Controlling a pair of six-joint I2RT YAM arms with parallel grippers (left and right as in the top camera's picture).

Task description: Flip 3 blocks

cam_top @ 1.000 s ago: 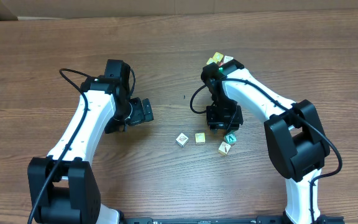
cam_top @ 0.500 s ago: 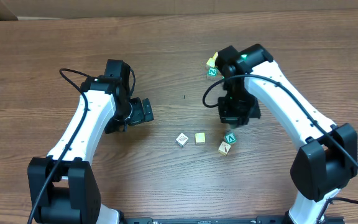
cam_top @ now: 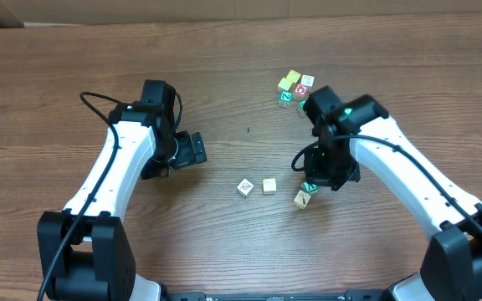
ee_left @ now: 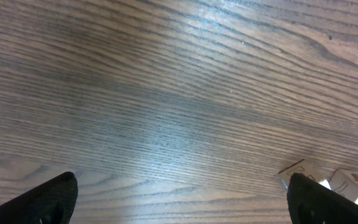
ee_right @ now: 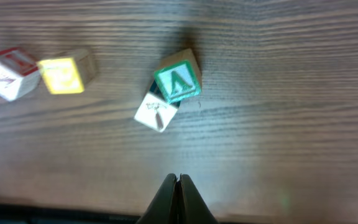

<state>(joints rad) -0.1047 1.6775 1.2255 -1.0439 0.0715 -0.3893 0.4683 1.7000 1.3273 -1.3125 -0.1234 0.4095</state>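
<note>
Overhead, the bench (cam_top: 224, 67) is seen with both arms over it. The left claw (cam_top: 195, 150) is held wide open and empty, well apart from the work. The right claw (ee_right: 178, 186) is shut on nothing, near the green-letter block (ee_right: 178, 79), which is propped tilted against a pale block (ee_right: 156, 113). The yellow block (ee_right: 61, 74) and the white block (ee_right: 5, 73) are set in a row beside it. How many are flipped cannot be told; none is gripped. A green V-like letter is read; other markings are too small.
</note>
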